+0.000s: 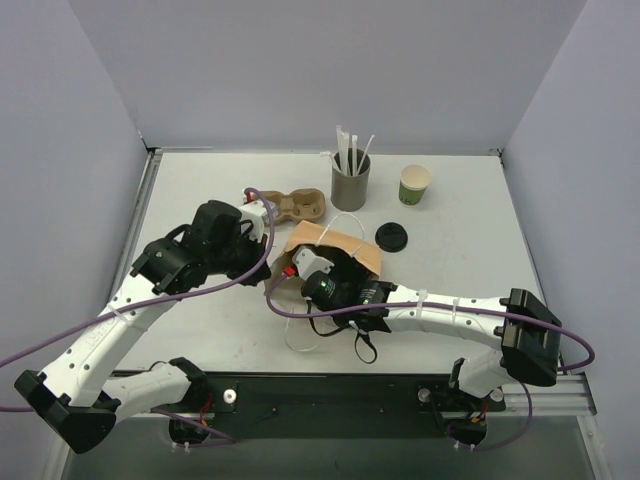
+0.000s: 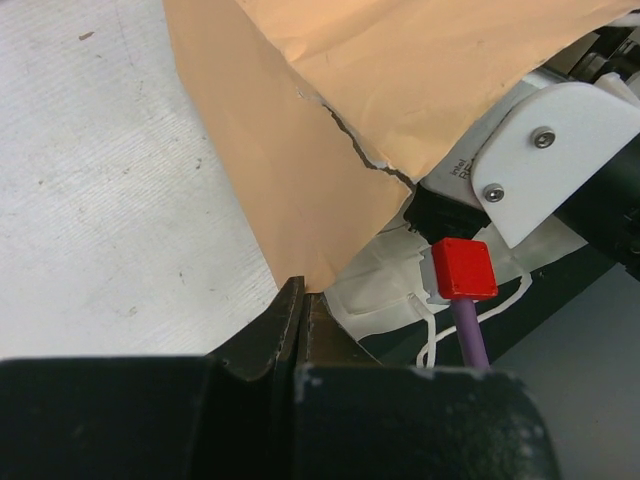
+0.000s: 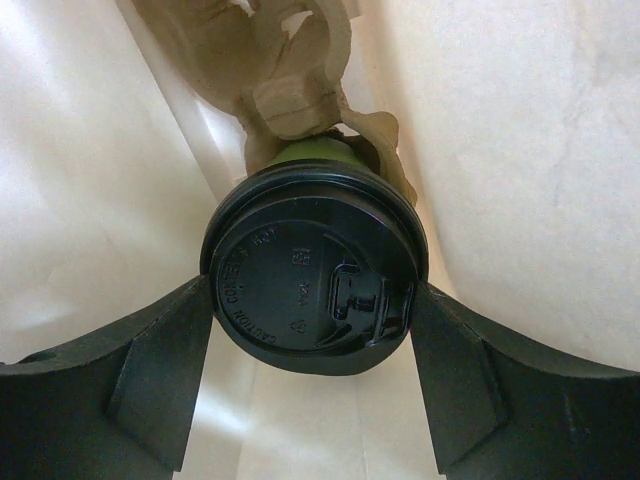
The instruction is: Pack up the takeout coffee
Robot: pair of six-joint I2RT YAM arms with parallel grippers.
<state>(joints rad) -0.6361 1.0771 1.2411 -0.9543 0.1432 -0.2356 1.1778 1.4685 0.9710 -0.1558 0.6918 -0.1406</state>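
The takeout coffee (image 3: 315,270), a green cup with a round black lid, is inside the brown paper bag (image 1: 340,245). It shows only in the right wrist view. My right gripper (image 3: 312,294) reaches into the bag, and its two fingers press the lid's rim from either side. A piece of pulp cardboard (image 3: 290,70) touches the cup's far end. My left gripper (image 2: 300,298) is shut on the bag's (image 2: 330,150) upper rim, at the bag's left side in the top view. From above, the bag hides the right fingers and the cup.
Behind the bag stand a grey straw holder (image 1: 350,185) and a lidless green cup (image 1: 414,185). A loose black lid (image 1: 392,237) lies right of the bag. A cardboard cup carrier (image 1: 295,207) sits at the back left. Purple cables loop near both wrists.
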